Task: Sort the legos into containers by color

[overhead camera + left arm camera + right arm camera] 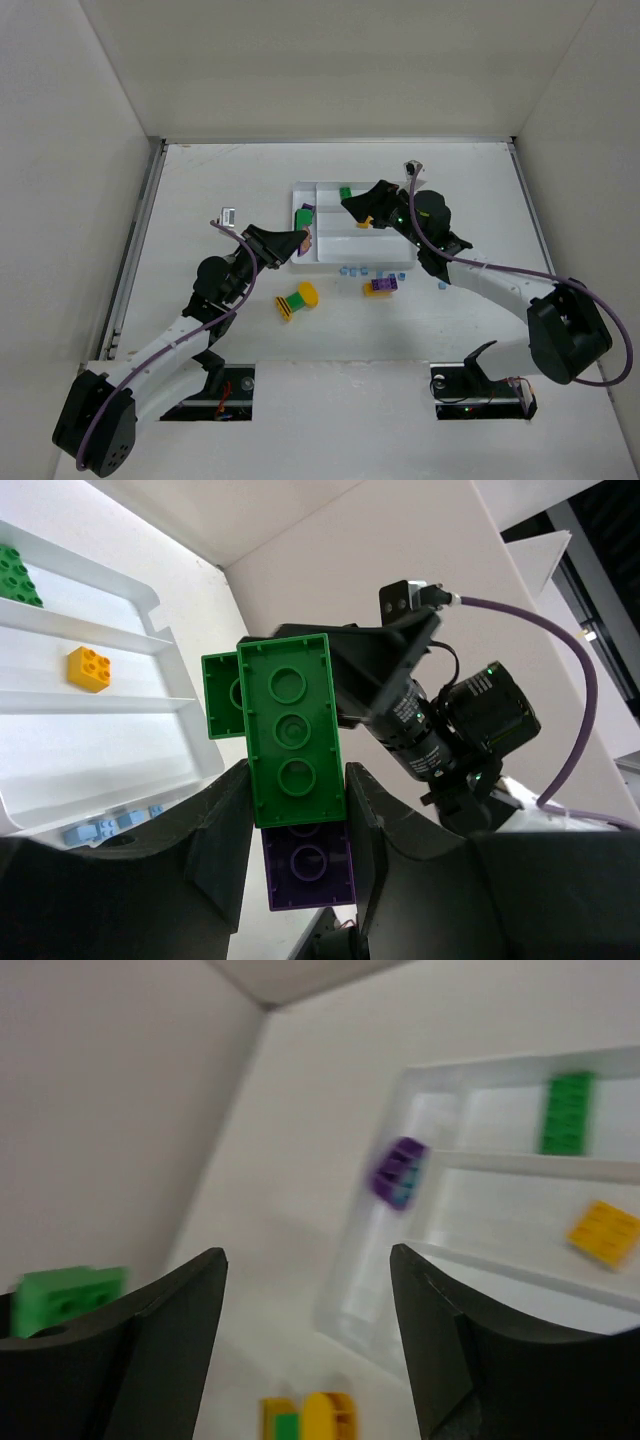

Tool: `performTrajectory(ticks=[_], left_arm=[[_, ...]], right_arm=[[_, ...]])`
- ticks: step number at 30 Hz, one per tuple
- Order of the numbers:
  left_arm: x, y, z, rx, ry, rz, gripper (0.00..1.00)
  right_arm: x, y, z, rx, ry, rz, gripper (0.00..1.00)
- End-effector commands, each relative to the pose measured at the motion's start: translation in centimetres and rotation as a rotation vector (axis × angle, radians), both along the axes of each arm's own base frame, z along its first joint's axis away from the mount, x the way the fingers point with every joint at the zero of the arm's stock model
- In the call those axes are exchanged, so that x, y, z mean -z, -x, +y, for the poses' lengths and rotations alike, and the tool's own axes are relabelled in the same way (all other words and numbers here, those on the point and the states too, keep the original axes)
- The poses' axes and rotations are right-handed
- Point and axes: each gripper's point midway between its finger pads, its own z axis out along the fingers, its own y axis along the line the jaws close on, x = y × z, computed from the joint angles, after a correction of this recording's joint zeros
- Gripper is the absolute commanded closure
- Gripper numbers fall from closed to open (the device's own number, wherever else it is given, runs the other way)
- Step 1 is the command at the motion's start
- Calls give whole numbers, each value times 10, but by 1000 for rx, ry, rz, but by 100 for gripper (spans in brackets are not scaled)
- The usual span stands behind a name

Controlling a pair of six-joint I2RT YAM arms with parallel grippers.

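My left gripper is shut on a stack of legos, a long green brick with a purple brick under it. It holds the stack high over the tray's left end. The white tray holds a green lego in the far long section and a yellow-orange lego in the middle one. Both also show in the left wrist view, the green lego and the yellow-orange lego. My right gripper is open and empty above the tray. A blurred purple lego shows at the narrow side section.
On the table in front of the tray lie a yellow and green lego stack, a purple and yellow stack and tiny light-blue legos. White walls enclose the table on three sides.
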Motion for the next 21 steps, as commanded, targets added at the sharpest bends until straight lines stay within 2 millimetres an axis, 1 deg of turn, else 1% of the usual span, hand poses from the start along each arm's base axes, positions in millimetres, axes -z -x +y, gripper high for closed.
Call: performTrajectory(ticks=[1,5,8,11,12,14,18,21], left_arm=[[-35,10,1,41,99,-93,75],[-35,13,0,50,117,-82,75],[-40,16,1,54,139,-89,75],[-44,19,0,61,157,-88,75],[-45,19,0,65,159,-87,75],[-46,20,2,61,169,-85,75],[-40,19,-1,71,164,-63,75],[-38,19,0,65,174,-54,75]], right_arm=[[-67,36,43,-272,-334,-140,27],[-86,54,59,-430,-518,-147,20],[-97,67,70,-559,-628,-146,18],[-108,78,71,-634,-715,-163,17],[-111,81,70,-649,-734,-169,17],[-111,83,71,-664,-751,-154,17],[-111,88,69,-678,-748,-156,17],[-114,97,70,-702,-746,-176,17]])
